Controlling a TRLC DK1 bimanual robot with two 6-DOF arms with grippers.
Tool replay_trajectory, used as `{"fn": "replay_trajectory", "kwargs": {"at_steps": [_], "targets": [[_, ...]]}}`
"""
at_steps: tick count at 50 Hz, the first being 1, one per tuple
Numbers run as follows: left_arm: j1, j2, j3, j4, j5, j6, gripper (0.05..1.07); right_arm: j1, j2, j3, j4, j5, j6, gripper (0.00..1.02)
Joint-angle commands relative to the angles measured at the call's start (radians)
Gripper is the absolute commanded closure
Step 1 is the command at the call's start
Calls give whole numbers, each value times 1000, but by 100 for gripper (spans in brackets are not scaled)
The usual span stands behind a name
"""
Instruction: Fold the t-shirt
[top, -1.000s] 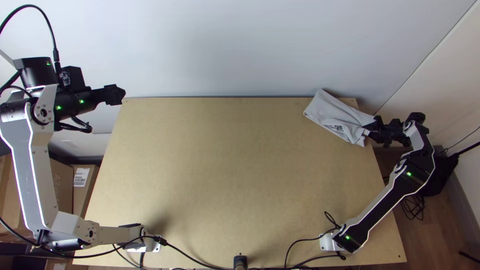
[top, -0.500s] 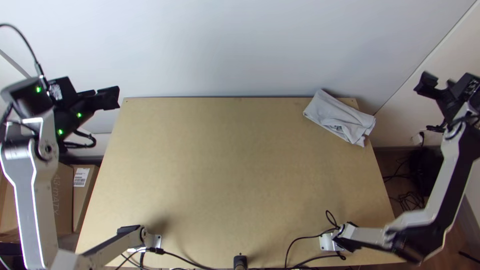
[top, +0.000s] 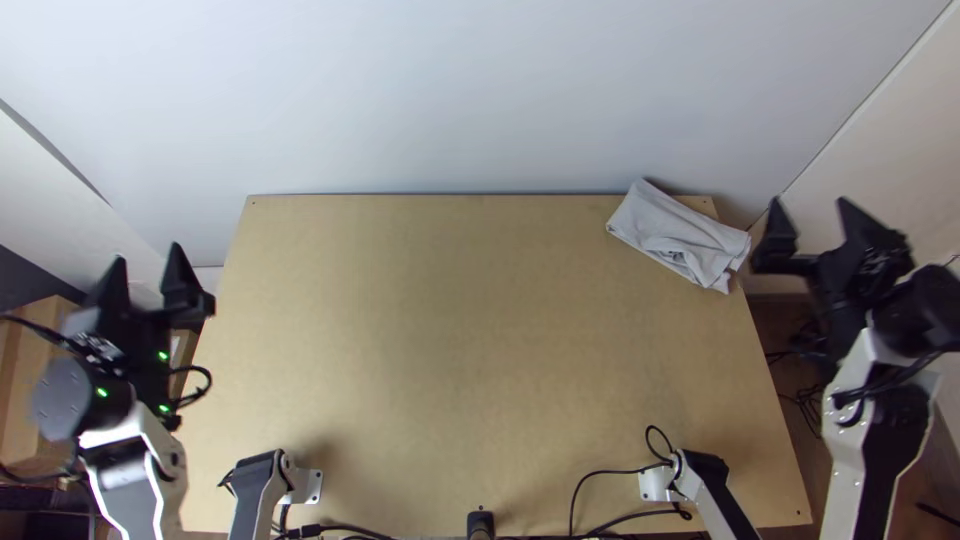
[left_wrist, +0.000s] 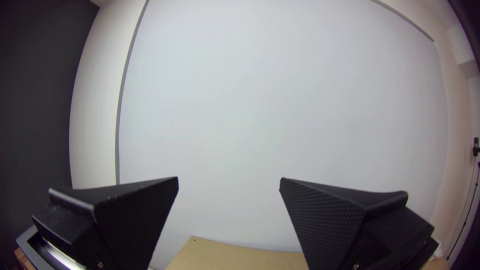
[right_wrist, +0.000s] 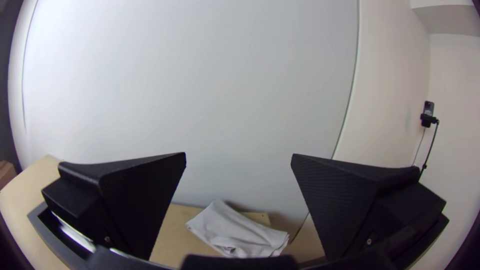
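Right gripper (top: 809, 202) swinging clear of folded t-shirt (top: 675, 235), left gripper (top: 147, 251) retracting; both jaw pairs standing spread, folding apparently concluding

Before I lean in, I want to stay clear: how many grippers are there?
2. The left gripper hangs open off the left edge of the table; the right gripper, also open, is off the right edge, near the grey T-shirt.
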Motion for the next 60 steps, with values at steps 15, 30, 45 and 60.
{"fn": "replay_trajectory", "kwargs": {"at_steps": [15, 30, 45, 60], "targets": [[18, -393, -553, 236, -1, 14, 10, 62, -720, -706, 684, 15, 45, 3], [21, -473, -798, 371, -3, 39, 10, 66, -809, -1103, 832, 13, 117, 3], [9, -473, -881, 259, -1, 36, 10, 100, -808, -1249, 456, 15, 252, 3], [43, -470, -873, 160, -9, 89, 10, 54, -802, -1243, 405, 84, 224, 3]]}}
